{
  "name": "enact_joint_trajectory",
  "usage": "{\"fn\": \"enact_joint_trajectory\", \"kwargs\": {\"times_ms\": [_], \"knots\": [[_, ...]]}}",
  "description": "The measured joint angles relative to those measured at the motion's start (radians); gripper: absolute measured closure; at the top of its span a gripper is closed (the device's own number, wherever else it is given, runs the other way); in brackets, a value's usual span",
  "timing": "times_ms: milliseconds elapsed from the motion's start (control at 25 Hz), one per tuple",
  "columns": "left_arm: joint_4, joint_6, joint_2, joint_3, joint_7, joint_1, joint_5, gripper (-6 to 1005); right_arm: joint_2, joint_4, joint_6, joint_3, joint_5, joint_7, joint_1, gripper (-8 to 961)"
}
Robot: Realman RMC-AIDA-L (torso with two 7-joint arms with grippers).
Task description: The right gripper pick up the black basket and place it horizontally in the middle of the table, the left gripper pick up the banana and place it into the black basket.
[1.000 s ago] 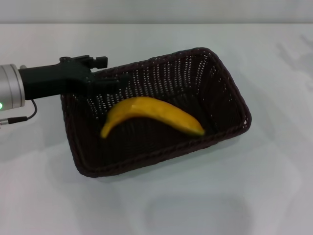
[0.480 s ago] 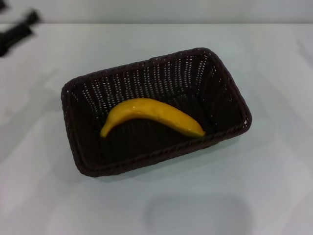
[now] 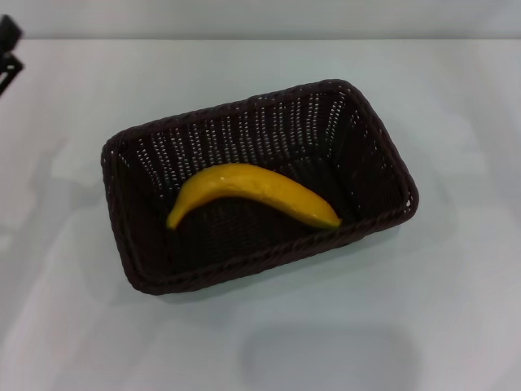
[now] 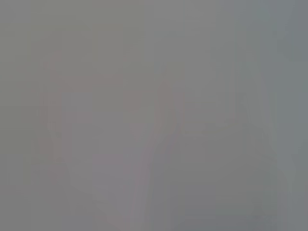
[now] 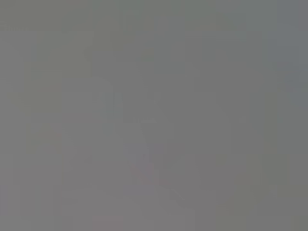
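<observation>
The black basket (image 3: 130, 167) lies lengthwise across the middle of the white table (image 3: 456, 309) in the head view. Inside it rests the banana (image 3: 252, 192), curved, its dark stem tip toward the right end. Only a small black piece of my left gripper (image 3: 8, 49) shows at the far upper left edge, well away from the basket. The right gripper is out of view. Both wrist views show only plain grey.
White tabletop surrounds the basket on all sides. The table's far edge runs along the top of the head view.
My left arm pulled back from over the basket's left end to the upper left corner and is almost out of the head view. Basket and banana have not moved.
</observation>
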Motion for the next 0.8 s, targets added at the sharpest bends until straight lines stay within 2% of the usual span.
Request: {"fn": "enact_joint_trajectory", "kwargs": {"times_ms": [160,280,520,800], "knots": [[-0.001,0.021,-0.001,0.085,0.172,0.047,-0.170,105,-0.001,0.028,-0.020,0.030,0.000,-0.022,-0.012,172],[-0.001,0.049,-0.002,0.091,0.207,0.068,-0.216,106,-0.003,0.042,-0.052,0.036,0.000,-0.021,-0.022,172],[-0.002,0.172,-0.006,0.006,0.227,0.084,-0.221,111,-0.005,0.053,-0.082,0.026,-0.009,-0.012,-0.037,172],[-0.025,0.210,-0.012,-0.065,0.230,0.105,-0.225,111,-0.004,0.136,-0.134,0.060,0.003,-0.013,-0.040,172]]}}
